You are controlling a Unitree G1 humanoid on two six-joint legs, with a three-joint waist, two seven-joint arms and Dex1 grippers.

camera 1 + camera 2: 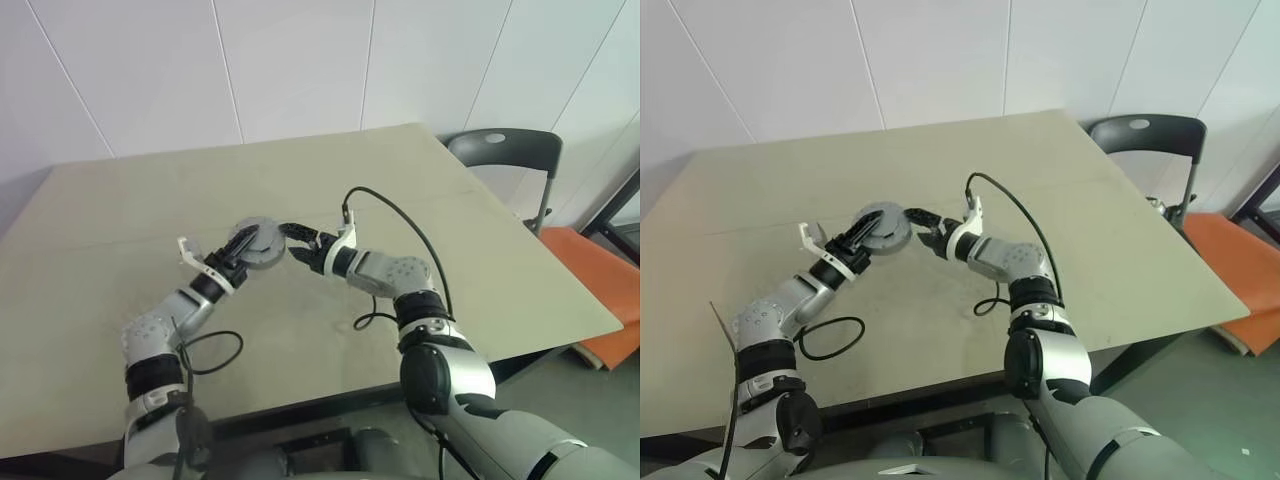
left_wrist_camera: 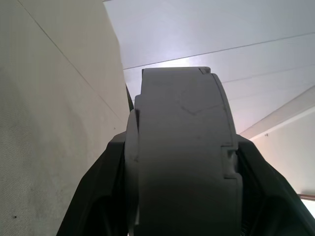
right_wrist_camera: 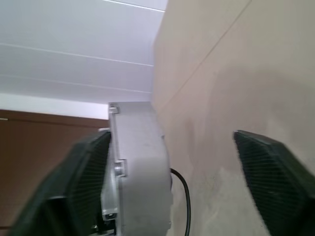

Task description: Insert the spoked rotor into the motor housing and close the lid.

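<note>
The motor housing (image 1: pixel 256 243) is a thick grey round puck held just above the tan table (image 1: pixel 120 230), with one flat grey face turned up. My left gripper (image 1: pixel 242 256) is shut on it, and in the left wrist view its black fingers (image 2: pixel 106 167) press both flat faces of the housing (image 2: pixel 182 147). My right gripper (image 1: pixel 296 246) stands open at the housing's right rim. In the right wrist view one finger (image 3: pixel 86 167) lies beside the puck (image 3: pixel 140 162) and the other finger (image 3: pixel 268 167) stands far off. The spoked rotor is out of view. I cannot tell the lid apart from the housing.
A black cable (image 1: pixel 212 352) loops on the table by my left arm, and another cable (image 1: pixel 400 215) arcs over my right forearm. A dark chair (image 1: pixel 505 150) stands past the table's far right corner. An orange object (image 1: pixel 605 275) lies on the floor at the right.
</note>
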